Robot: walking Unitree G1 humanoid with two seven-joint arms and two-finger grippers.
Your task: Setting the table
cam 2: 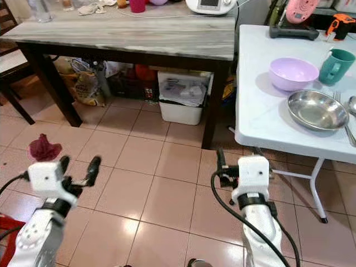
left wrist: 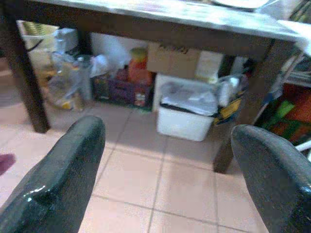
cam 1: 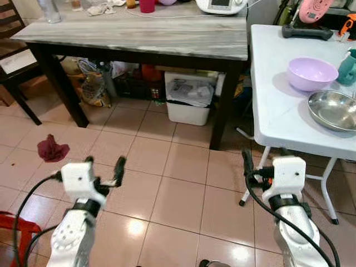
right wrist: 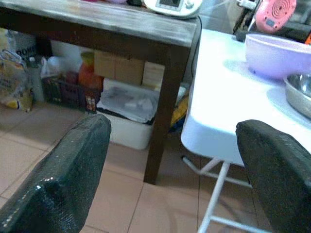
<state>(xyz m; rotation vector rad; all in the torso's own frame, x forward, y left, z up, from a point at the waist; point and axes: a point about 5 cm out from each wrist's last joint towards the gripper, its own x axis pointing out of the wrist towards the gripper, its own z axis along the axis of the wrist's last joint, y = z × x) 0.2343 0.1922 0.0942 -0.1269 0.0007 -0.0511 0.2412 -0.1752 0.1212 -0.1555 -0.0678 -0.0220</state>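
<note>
White table (cam 2: 267,119), near its front edge: steel bowl (cam 2: 317,110); behind it, lilac bowl (cam 2: 293,73) and teal mug (cam 2: 336,65); a fork (cam 2: 340,105) at the right edge. Left gripper (cam 1: 104,172) and right gripper (right wrist: 170,160) both hover over the tiled floor short of the table, fingers apart, holding nothing. Wooden table (cam 1: 139,36) stands to the left, a white bin (cam 1: 188,100) beneath it. Judged stage: early. Dishes appear grouped rather than laid as place settings, so approach, pickup and arrangement remain.
</note>
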